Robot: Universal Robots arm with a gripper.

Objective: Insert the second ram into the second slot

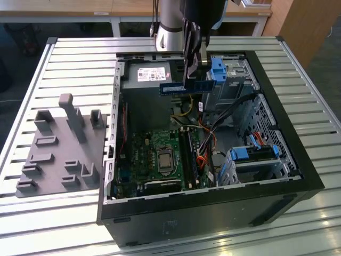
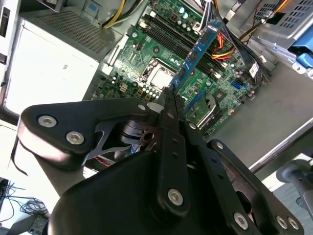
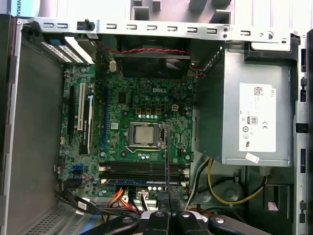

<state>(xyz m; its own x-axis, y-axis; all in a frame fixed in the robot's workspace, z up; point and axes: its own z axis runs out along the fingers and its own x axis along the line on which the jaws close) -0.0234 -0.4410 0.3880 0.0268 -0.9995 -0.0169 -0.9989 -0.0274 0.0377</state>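
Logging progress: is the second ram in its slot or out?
Out: the gripper holds the second ram in the air, above the motherboard.

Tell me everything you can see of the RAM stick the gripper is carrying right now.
The second ram is a thin, flat blue circuit-board stick with a small pale label towards one end. The gripper is shut on it near its middle, pinching its two flat faces. It hangs on edge, long side about level, in the air above the open computer case and above the motherboard, not seated in any slot. Nothing but the gripper appears to touch it.
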